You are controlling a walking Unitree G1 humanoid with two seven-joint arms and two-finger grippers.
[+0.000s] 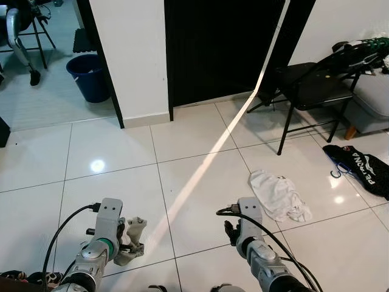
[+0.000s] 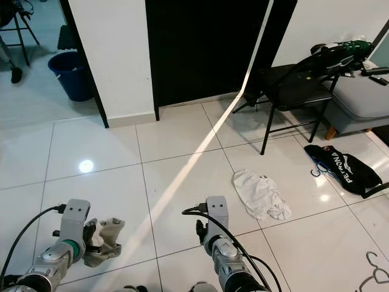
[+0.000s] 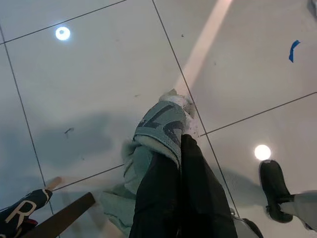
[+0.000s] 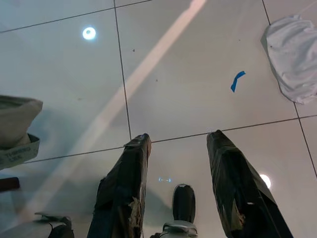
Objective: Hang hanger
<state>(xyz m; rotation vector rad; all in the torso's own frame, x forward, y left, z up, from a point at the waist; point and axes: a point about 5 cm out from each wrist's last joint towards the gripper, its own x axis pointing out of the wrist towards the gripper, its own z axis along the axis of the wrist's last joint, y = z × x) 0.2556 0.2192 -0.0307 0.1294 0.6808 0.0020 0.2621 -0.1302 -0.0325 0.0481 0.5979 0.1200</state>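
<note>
The left claw point(image 3: 173, 163) is hanging low at the near left, its black fingers pressed together on a pale grey-green garment point(image 3: 158, 124) that is drooping in soft folds well above the floor point(image 1: 200, 152). The right claw point(image 4: 178, 148) is hovering at the near centre with its fingers spread apart and nothing between them, pointing down at bare tile. Going outward, a crumpled white cloth point(image 1: 276, 193) is lying on the tiles to the right of the right claw, and farther right a black garment with white lettering point(image 1: 361, 169) is lying on the floor near the sofa point(image 2: 358, 97). A blue hook of a hanger point(image 1: 335, 170) is poking out at that garment's left edge; the rest of the hanger is hidden under the cloth, so its shape cannot be told. By the look of it, the hanger is light and stiff, likely smooth plastic that could slip in the fingers, so taking it at the neck just below the hook seems soundest, with the garment's soft weight dragging below. Behind, a black folding chair point(image 1: 310, 91) is standing at the far right, and a blue bucket point(image 1: 90, 76) is sitting at the far left.
</note>
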